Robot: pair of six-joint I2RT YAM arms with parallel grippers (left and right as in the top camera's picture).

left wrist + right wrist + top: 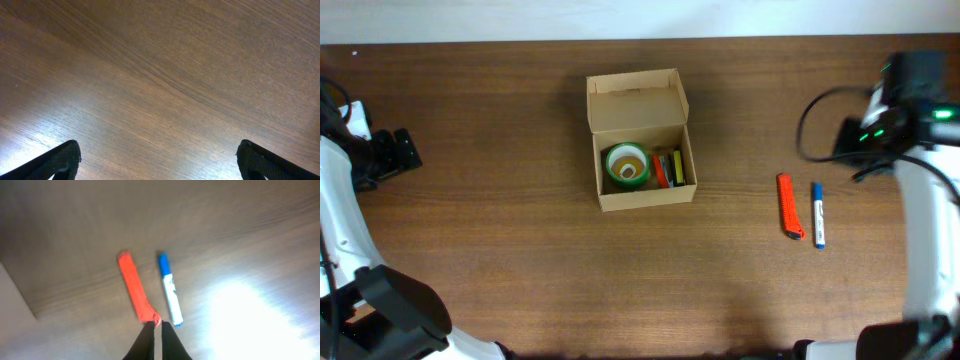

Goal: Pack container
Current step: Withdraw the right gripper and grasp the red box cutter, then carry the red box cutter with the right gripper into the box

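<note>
The container (640, 197) is a tan cardboard box at the table's middle, its flap lid (636, 101) open toward the back. Inside lie a green-rimmed tape roll (627, 165) and several red, yellow and dark items (667, 168). An orange utility knife (789, 206) and a blue-and-white marker (818, 214) lie side by side on the table to the right of the box; both show in the right wrist view, the knife (134, 287) and the marker (170, 292). My right gripper (158, 325) is shut and empty, high above the table. My left gripper (159, 152) is open and empty over bare wood at the far left (408, 150).
The wooden table (520, 260) runs to a white wall at the back. The right arm and its cables (910, 120) hang over the right edge. A tan corner of the box (12, 295) shows at the left of the right wrist view.
</note>
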